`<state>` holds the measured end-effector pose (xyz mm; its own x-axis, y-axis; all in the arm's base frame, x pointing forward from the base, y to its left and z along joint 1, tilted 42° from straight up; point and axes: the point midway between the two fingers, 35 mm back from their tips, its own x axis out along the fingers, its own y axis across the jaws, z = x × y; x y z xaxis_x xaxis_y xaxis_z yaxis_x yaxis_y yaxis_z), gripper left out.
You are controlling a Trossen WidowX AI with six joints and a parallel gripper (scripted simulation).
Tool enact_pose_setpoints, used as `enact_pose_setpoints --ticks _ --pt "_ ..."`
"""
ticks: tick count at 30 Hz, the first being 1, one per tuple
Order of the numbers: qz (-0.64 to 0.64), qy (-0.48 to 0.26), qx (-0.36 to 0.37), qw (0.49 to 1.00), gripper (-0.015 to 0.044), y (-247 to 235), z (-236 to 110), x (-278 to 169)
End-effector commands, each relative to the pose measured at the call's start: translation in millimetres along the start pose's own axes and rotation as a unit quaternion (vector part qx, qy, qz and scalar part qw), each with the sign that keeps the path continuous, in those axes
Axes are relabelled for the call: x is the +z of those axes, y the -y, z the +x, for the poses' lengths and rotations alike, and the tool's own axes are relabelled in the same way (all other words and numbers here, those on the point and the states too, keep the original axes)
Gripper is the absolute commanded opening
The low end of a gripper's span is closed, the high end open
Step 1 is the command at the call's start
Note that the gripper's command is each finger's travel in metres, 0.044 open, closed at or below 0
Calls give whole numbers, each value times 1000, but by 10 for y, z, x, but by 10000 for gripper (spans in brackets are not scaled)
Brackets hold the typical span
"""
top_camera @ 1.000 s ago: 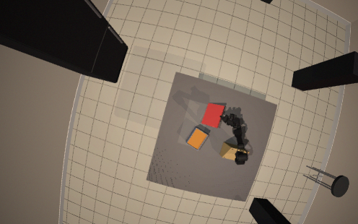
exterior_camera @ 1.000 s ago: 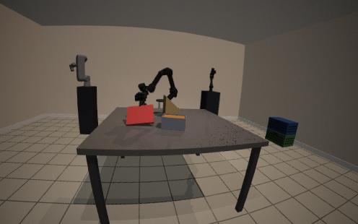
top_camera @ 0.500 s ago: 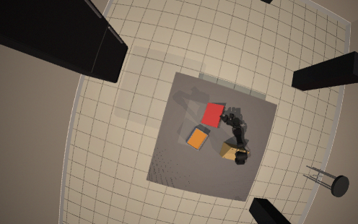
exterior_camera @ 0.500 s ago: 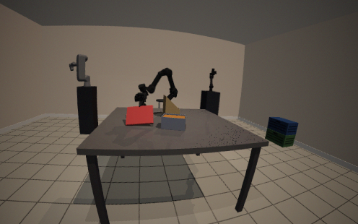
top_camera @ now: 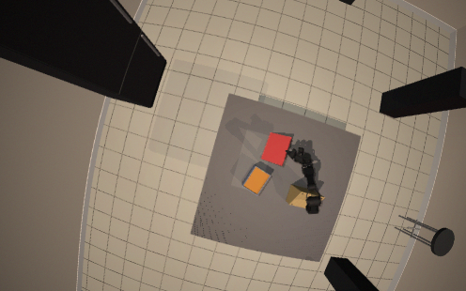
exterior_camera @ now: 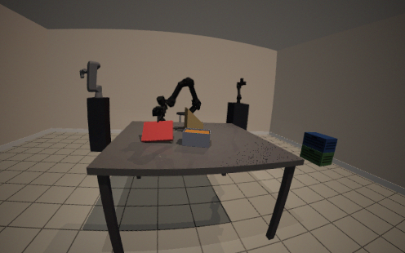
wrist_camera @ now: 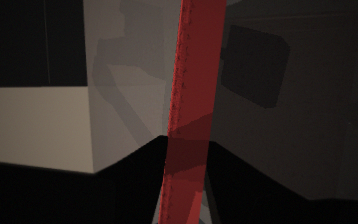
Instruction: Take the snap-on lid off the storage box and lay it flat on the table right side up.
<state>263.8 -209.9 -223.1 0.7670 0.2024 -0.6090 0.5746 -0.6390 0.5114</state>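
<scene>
The red lid (top_camera: 276, 149) (exterior_camera: 157, 131) (wrist_camera: 197, 65) is off the box, to its left in the exterior view. It is tilted, its broad face towards that camera, its lower edge low at the table top (top_camera: 225, 211) (exterior_camera: 135, 157); whether that edge touches is unclear. My gripper (top_camera: 287, 151) (wrist_camera: 185, 147) is shut on the lid's edge on the arm side; the lid hides the fingertips in the exterior view. The grey-blue storage box (exterior_camera: 196, 139) stands upright and open beside the lid, with an orange interior (top_camera: 257, 180) (exterior_camera: 197, 131).
A tan wedge-shaped block (top_camera: 297, 195) (exterior_camera: 193, 120) stands near the arm's base, behind the box in the exterior view. The arm (top_camera: 308, 173) (exterior_camera: 188, 81) arches from there to the lid. A stool (top_camera: 442, 241) and stacked crates (exterior_camera: 319, 148) are off the table.
</scene>
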Motion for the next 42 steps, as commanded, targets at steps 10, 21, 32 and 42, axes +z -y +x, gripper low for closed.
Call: enact_pose_setpoints --ticks 10,21,32,42 --pt "13 -2 -14 1000 0 193 111 -37" --pt "13 -2 -14 1000 0 263 166 -41" --pt "13 -2 -14 1000 0 333 221 -45" --pt "13 -2 -14 1000 0 396 271 -48"
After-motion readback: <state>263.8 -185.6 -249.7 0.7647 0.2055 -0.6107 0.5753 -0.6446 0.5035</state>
